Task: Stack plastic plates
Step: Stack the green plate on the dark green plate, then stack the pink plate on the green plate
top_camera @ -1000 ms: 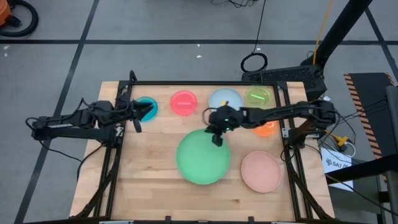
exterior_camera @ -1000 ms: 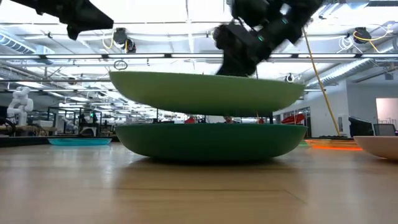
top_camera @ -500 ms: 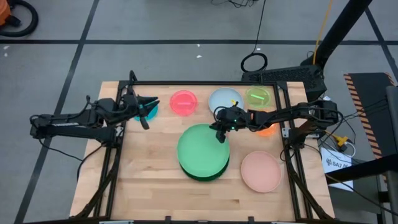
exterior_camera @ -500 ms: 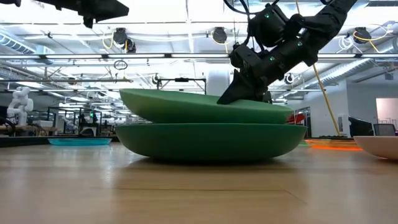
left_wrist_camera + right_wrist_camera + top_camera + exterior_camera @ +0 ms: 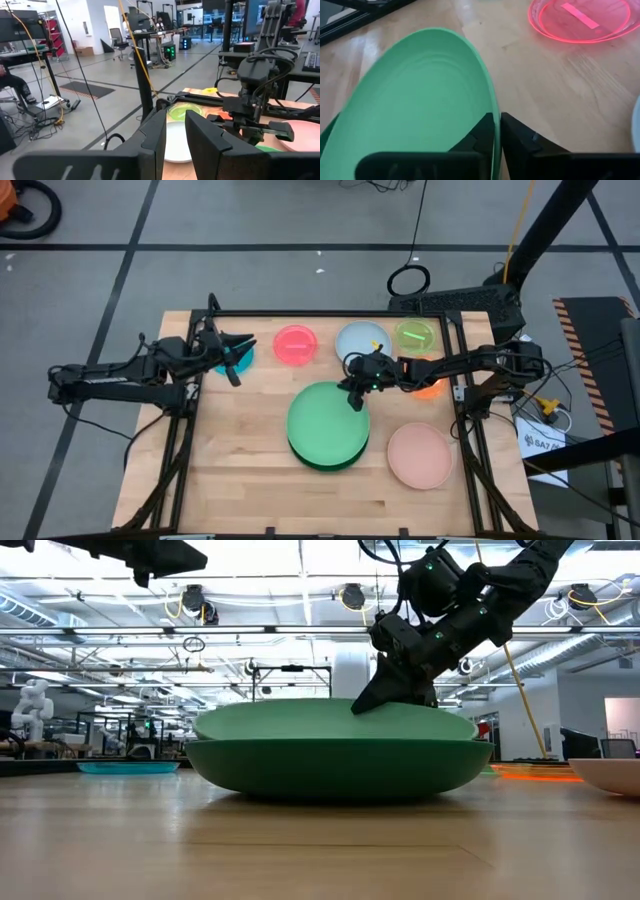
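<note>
High view, looking straight down: a wooden table [image 5: 240, 470] holds round plastic plates, told here by where they lie. At the table's middle, a large light green plate [image 5: 328, 421] rests tilted on a dark green plate [image 5: 322, 464], whose rim shows only as a thin crescent along the near edge. To the right and nearer lies the large pale pink plate [image 5: 419, 455], alone. Along the far edge, from left to right, sit a small translucent blue plate [image 5: 240, 356], a pink-red plate [image 5: 295, 344], a medium light blue plate [image 5: 360, 340] and a small yellow-green plate [image 5: 416, 334]. A small orange plate [image 5: 430, 388] lies at the right, mostly hidden under the right arm.

The right gripper [image 5: 352, 398] is at the far rim of the light green plate. In the right wrist view its fingers [image 5: 479, 134] straddle that rim with only a narrow gap, so I judge the pinch is just loosening. The left gripper [image 5: 232, 358] hangs over the small blue plate; its fingers [image 5: 159, 142] stand slightly apart and hold nothing.

The step in hand looks like the release. To do it well, the fingers should part enough to clear the rim, then lift straight up, so the plate is not dragged off centre. In the low view it still lies tilted on the dark green one. The pale pink plate seems the sensible next pick.
</note>
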You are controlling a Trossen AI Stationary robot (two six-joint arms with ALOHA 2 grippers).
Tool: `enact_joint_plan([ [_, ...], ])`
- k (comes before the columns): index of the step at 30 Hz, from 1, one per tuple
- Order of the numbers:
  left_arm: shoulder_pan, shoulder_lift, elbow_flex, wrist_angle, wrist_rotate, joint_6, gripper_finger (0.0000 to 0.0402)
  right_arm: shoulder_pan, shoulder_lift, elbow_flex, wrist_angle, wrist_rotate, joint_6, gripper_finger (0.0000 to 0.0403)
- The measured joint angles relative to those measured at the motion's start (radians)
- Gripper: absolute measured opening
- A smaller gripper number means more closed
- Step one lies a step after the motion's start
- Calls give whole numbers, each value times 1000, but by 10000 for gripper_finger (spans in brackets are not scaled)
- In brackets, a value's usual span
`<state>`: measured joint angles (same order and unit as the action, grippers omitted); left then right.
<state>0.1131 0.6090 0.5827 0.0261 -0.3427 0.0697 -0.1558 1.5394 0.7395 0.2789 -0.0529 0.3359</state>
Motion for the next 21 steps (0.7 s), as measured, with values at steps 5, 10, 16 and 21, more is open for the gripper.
enact_joint_plan([
  [5,0,0,0,-27,0,-12,81,0,0,1,-3,-2,16,83],
  [10,0,0,0,-52,0,-20,81,-1,0,1,-6,-1,24,132],
  [16,0,3,0,-124,0,-23,81,-30,0,2,-6,2,86,147],
  [21,3,58,-1,-88,0,-6,81,-72,0,50,-67,-1,79,140],
])
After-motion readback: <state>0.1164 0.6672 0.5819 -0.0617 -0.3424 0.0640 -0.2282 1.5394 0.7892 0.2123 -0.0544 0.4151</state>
